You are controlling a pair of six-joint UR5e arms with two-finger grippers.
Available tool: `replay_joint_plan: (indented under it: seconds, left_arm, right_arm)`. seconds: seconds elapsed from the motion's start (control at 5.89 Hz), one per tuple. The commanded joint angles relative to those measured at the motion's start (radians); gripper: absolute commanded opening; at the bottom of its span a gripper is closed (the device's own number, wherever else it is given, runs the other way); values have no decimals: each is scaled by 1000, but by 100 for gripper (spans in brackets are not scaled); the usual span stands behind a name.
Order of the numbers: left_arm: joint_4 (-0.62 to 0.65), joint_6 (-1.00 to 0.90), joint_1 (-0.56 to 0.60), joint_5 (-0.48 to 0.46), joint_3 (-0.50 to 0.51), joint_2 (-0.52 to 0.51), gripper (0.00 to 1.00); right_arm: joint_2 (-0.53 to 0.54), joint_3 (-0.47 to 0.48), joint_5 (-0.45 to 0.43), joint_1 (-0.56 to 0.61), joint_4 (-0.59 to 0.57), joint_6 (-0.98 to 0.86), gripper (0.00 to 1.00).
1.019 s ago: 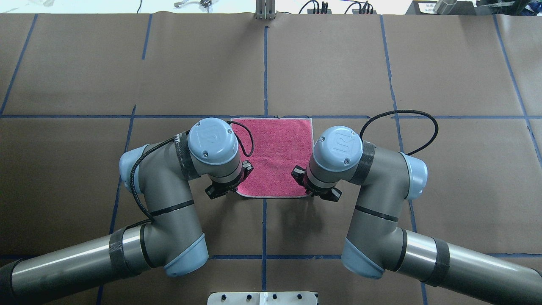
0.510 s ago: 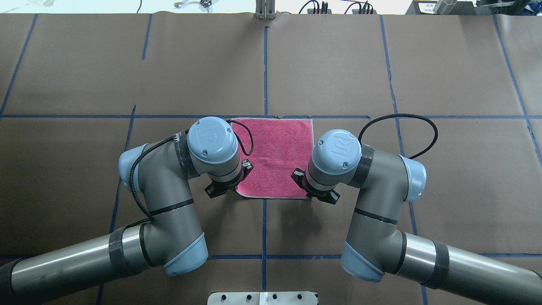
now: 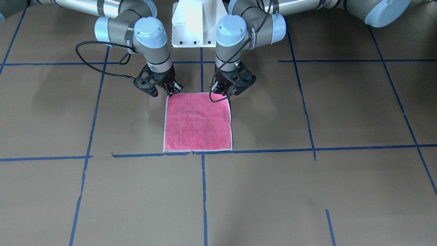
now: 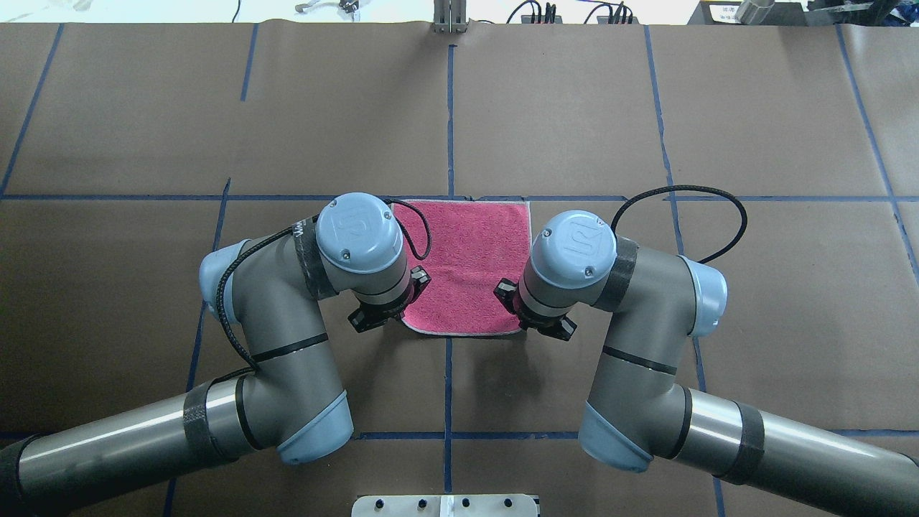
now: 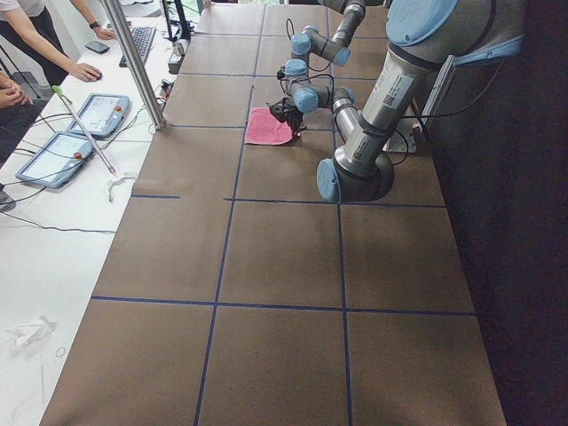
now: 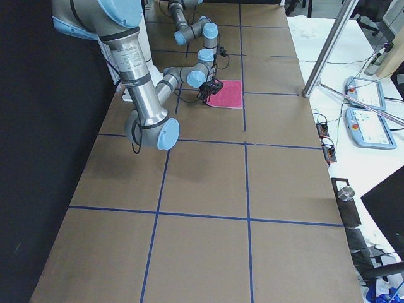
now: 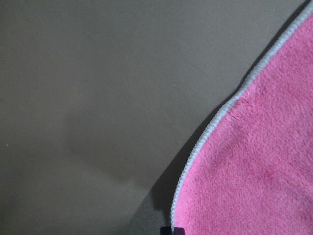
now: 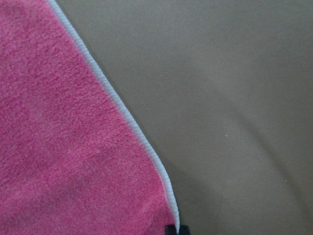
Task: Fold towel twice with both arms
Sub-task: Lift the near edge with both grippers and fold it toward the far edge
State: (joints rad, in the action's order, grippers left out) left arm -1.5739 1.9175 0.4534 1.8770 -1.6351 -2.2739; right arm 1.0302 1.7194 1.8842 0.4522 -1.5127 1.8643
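Seen from overhead, the towel (image 4: 470, 251) lies pink face up on the brown paper-covered table (image 4: 610, 122), just short of centre. The left gripper (image 3: 224, 92) is clenched on the towel's 7 o'clock corner and the right gripper (image 3: 173, 91) on its 5 o'clock corner. Both corners curl slightly off the paper; the rest lies flat.

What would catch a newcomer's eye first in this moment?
The towel, bright pink face up, lies spread on the brown table crossed by blue tape lines, right in front of the robot. The left gripper and right gripper stand at its two corners nearest the robot; whether their jaws have closed on the cloth cannot be told.
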Motion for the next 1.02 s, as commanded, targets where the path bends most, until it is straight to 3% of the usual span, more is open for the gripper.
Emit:
replay_joint_plan:
  seconds: [0.0, 0.68, 0.85]
  left_arm:
    - [0, 0, 24, 7, -18, -3, 0]
    - [6, 2, 60, 8, -49, -6, 0]
    - [27, 3, 62, 26, -98, -1, 0]
  right_arm:
    - [-10, 23, 4, 20, -32, -4, 0]
    - [-16, 35, 44, 63, -38, -11, 0]
    - [-19, 95, 58, 62, -99, -11, 0]
